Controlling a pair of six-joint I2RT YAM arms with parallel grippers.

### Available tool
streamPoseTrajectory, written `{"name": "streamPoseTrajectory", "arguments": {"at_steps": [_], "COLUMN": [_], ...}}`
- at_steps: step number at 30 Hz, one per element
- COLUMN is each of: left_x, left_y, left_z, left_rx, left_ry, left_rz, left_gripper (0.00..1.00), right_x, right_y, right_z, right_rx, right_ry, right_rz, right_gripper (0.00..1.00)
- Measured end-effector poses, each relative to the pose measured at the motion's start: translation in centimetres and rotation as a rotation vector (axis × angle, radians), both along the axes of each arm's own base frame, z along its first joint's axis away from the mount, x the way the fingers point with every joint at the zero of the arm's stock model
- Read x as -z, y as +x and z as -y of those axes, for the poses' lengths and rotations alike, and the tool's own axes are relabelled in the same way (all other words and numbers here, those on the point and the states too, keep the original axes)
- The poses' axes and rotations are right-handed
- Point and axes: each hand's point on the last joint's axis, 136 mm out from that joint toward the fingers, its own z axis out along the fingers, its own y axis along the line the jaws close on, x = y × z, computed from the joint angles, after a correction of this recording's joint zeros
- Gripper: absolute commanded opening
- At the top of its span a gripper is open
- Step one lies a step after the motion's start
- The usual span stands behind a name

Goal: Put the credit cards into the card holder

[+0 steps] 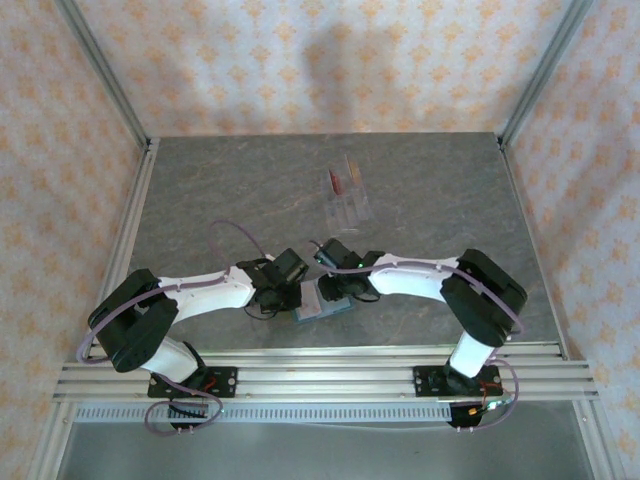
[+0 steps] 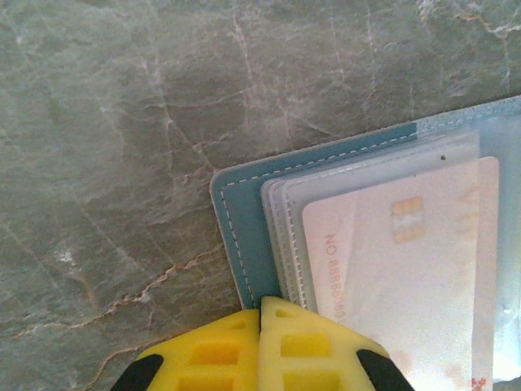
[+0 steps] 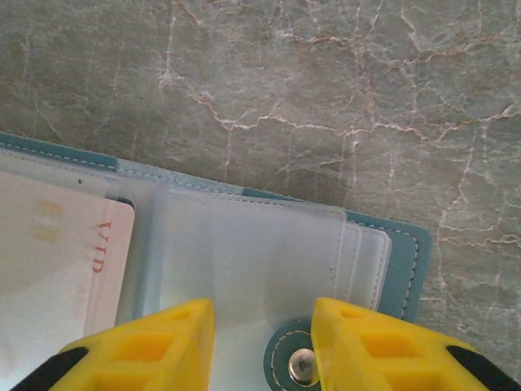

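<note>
The teal card holder (image 1: 322, 301) lies open on the table between both grippers. A white credit card (image 2: 407, 269) with a chip and red lettering sits inside one of its clear sleeves (image 3: 244, 244). My left gripper (image 2: 260, 303) is shut, its yellow tips at the left edge of the teal cover (image 2: 244, 212). Over the clear sleeves, my right gripper (image 3: 262, 306) stands open, with the snap button (image 3: 303, 364) between its fingers. Farther back lie a dark red credit card (image 1: 336, 181) and pale cards (image 1: 352, 210).
Grey marble tabletop (image 1: 220, 200) bounded by aluminium rails at the sides and front (image 1: 320, 365). Patterned walls enclose the back and sides. The loose cards lie about a hand's length beyond the card holder.
</note>
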Motion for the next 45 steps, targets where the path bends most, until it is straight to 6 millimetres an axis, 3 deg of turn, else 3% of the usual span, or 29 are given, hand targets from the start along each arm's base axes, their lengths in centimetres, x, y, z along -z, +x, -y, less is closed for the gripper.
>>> {"name": "streamPoseTrajectory", "arguments": {"at_steps": [14,29,40,45], "left_x": [0.1,0.1,0.1,0.1], "left_y": [0.0,0.0,0.0,0.0], "left_z": [0.0,0.0,0.0,0.0], "left_rx": [0.000,0.000,0.000,0.000], "left_ry": [0.000,-0.002,-0.002,-0.002], "left_rz": [0.000,0.002,0.001,0.001], "left_gripper": [0.00,0.00,0.00,0.00], "right_x": [0.3,-0.6,-2.3,-3.0], "right_y": [0.7,-0.4,-1.3,-1.1], "right_z": [-0.5,-0.6,-2.5,-2.7], "right_rx": [0.096,0.072,0.023,0.017], "right_ry": [-0.002,0.019,0.084,0.075], "right_rz": [0.085,0.047,0.014,0.020], "right_gripper": [0.00,0.00,0.00,0.21]}}
